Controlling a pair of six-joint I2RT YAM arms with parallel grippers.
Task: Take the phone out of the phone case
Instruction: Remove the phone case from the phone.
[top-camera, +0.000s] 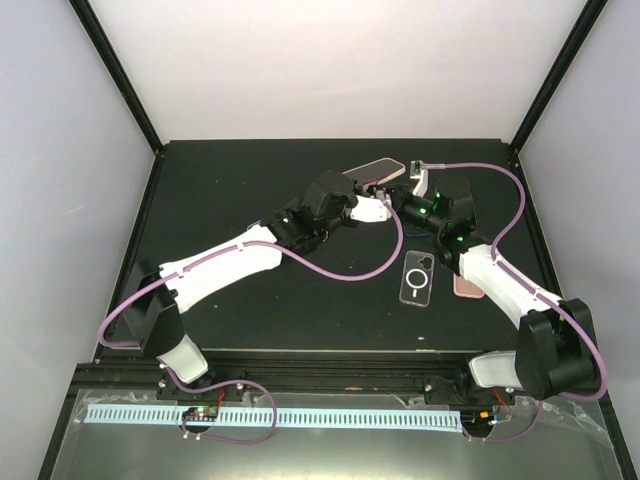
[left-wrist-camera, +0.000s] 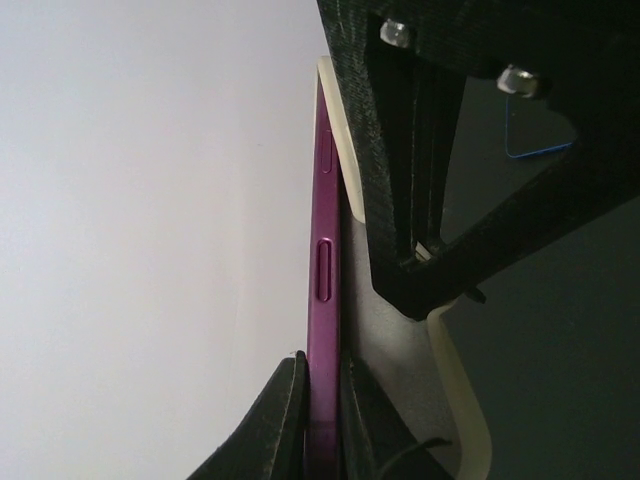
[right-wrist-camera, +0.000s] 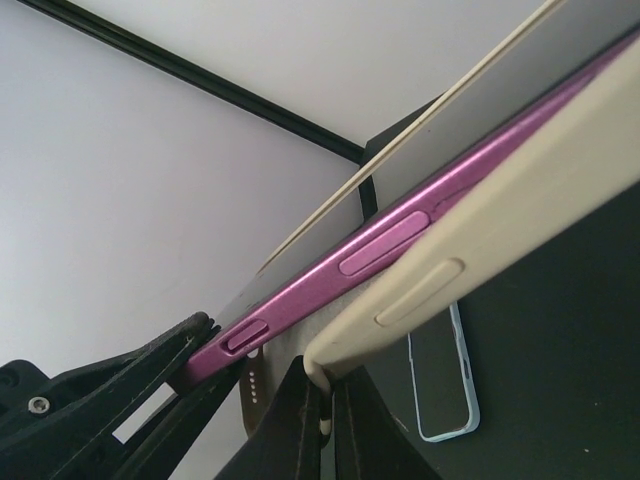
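I have the phone (right-wrist-camera: 400, 240) lifted off the table (top-camera: 250, 190) toward its back edge, between the two arms and partly out of its case (right-wrist-camera: 480, 250). The left gripper (left-wrist-camera: 320, 365) is closed to a narrow gap on one end of the phone's purple frame. The right gripper (right-wrist-camera: 325, 378) is pinched almost shut on the cream rim of the case just beside it. I judge the phone to be a stiff, light slab with a smooth frame that could slide in the pads and a glass face I would not want to drop. So I would hold it across its flat faces near the end, away from the side buttons. The case looks soft and rubbery. It bows away from the frame along the near side, so the corner rim is the place to pull. A thin cream line beyond the grey screen suggests the far edge is seated. The frame shows one long and one short button, and the case has matching raised bumps. A clear cover (top-camera: 416, 278) lies on the table well apart.
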